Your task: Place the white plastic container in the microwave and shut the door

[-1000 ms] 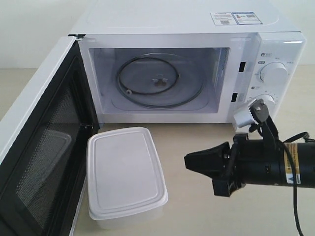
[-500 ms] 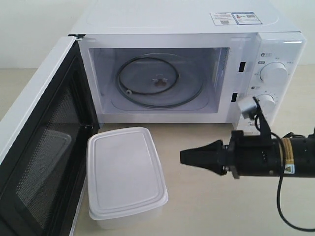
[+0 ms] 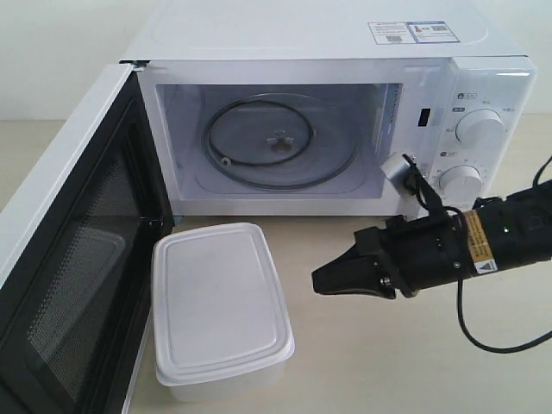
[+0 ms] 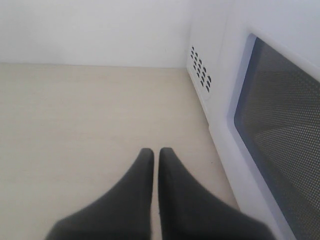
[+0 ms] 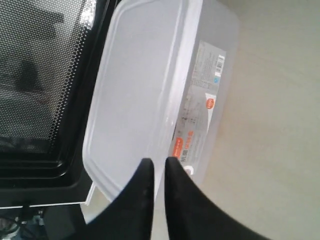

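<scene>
– Pale wooden surface (image 3: pixel 371 362), plain white wall behind. Where is the white plastic container (image 3: pixel 220 302)?
– On the surface with its lid on, just in front of the microwave (image 3: pixel 310 34), towards the left. It sits right beside the black mesh inner face of the door (image 3: pixel 60 172), which stands wide open to the left.
– And inside the oven?
– Only the glass turntable (image 3: pixel 276 142).
– What about the right fingers (image 3: pixel 345 274)?
– They hover right of the container, tips pointing left at it and clear of it. A narrow gap parts them, and they hold nothing.
– And the left fingers (image 4: pixel 140 180)?
– Pressed together with only a thin seam between them, over bare surface beside the door's outer window.
</scene>
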Robot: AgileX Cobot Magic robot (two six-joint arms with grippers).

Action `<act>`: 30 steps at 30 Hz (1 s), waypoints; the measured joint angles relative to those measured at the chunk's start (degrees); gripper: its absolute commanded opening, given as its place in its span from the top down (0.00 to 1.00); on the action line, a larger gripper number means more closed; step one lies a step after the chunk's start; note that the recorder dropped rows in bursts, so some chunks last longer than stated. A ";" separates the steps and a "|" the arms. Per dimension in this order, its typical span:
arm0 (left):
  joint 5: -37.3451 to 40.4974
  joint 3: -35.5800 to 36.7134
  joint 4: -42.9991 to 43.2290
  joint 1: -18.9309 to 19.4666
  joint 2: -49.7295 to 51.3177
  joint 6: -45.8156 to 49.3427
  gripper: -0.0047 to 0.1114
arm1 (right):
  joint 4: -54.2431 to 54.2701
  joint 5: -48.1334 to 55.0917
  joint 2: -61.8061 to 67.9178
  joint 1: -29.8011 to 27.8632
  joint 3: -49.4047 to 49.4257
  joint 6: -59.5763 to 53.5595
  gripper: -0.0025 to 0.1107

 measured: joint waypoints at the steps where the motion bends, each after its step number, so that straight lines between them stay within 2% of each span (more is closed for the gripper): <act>1: 0.00 0.00 0.00 0.00 0.00 0.00 0.92 | -0.29 1.37 0.00 0.94 -0.51 0.89 0.75; 4: 0.00 0.00 0.00 0.00 0.00 0.00 0.92 | -1.31 3.72 0.04 3.16 -1.90 3.51 0.68; 10: 0.00 0.00 0.00 0.00 0.00 0.00 0.92 | -2.33 5.89 0.13 5.84 -3.47 5.05 0.68; 25: 0.00 0.00 0.00 0.00 0.00 0.00 0.92 | -6.92 5.38 0.92 5.88 -6.76 13.01 0.68; 30: 0.00 0.00 0.00 0.00 0.00 0.00 0.92 | -7.19 7.30 1.69 8.37 -6.80 13.60 0.68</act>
